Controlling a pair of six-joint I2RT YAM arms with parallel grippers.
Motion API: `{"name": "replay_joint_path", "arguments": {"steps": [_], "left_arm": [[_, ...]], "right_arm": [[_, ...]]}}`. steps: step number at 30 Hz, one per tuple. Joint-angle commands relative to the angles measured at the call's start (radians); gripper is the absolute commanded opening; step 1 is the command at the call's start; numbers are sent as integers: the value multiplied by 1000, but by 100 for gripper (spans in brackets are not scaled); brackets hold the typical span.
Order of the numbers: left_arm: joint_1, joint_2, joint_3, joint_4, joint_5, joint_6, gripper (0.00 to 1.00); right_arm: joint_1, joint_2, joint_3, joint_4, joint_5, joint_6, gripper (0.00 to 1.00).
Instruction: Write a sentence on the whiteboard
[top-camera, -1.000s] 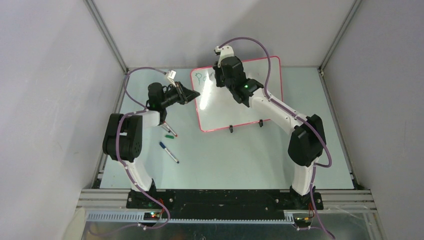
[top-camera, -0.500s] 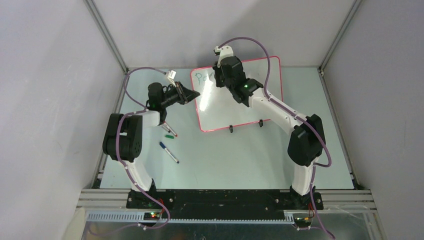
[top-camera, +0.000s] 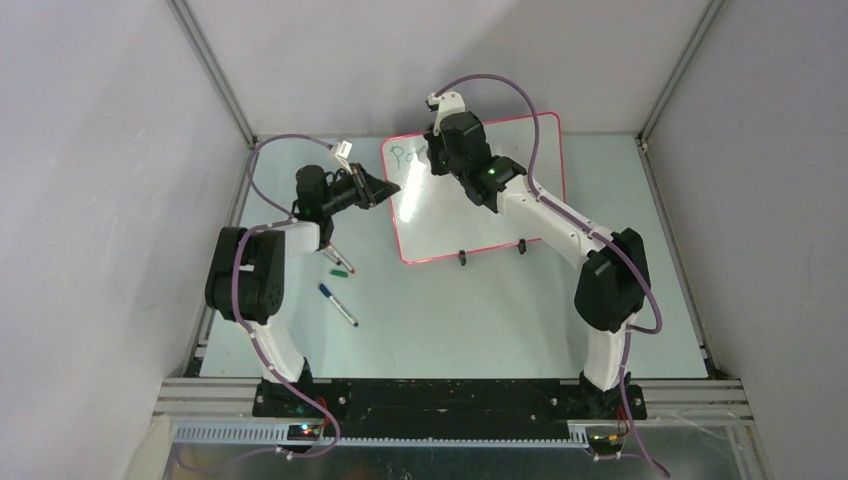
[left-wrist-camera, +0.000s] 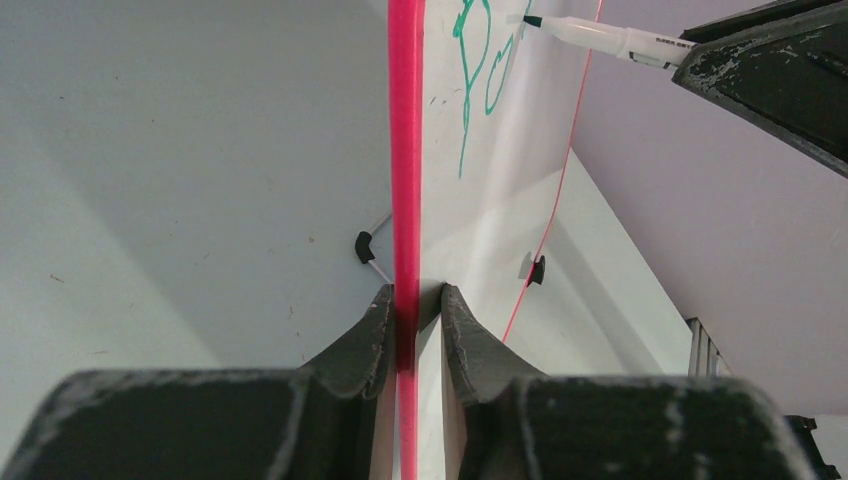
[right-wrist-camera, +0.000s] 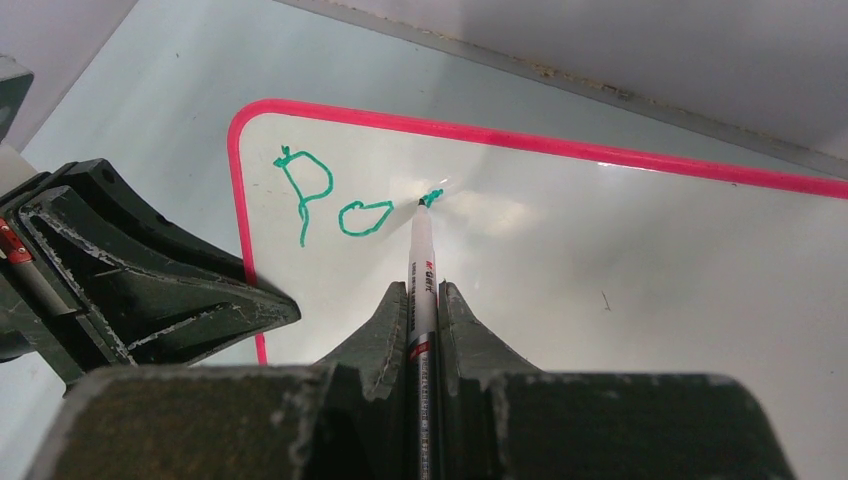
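Standing on the pale surface, the glossy white whiteboard with red-pink rim carries the green handwritten sentence, only "Po" plus a small mark. Left hand pinches the board's rim. Right hand clamps a thin white marker, tip touching the board; loose marker pens lie near the left arm.

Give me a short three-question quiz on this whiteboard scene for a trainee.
1. True or false: the left gripper clamps the whiteboard by its pink rim.
2. The right gripper holds: A) a cloth, B) a marker, C) nothing.
3. Fill in: the finished letters of the sentence so far read "__".

Key: 1 true; 2 B; 3 Po.
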Motion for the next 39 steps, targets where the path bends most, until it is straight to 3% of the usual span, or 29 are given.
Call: {"name": "replay_joint_path", "arguments": {"steps": [1, 39], "left_arm": [[-12, -19, 22, 11, -9, 52, 0], [-12, -20, 21, 9, -9, 54, 0]], "right_arm": [[3, 7, 51, -4, -6, -10, 0], [-5, -15, 26, -45, 62, -24, 0]]}}
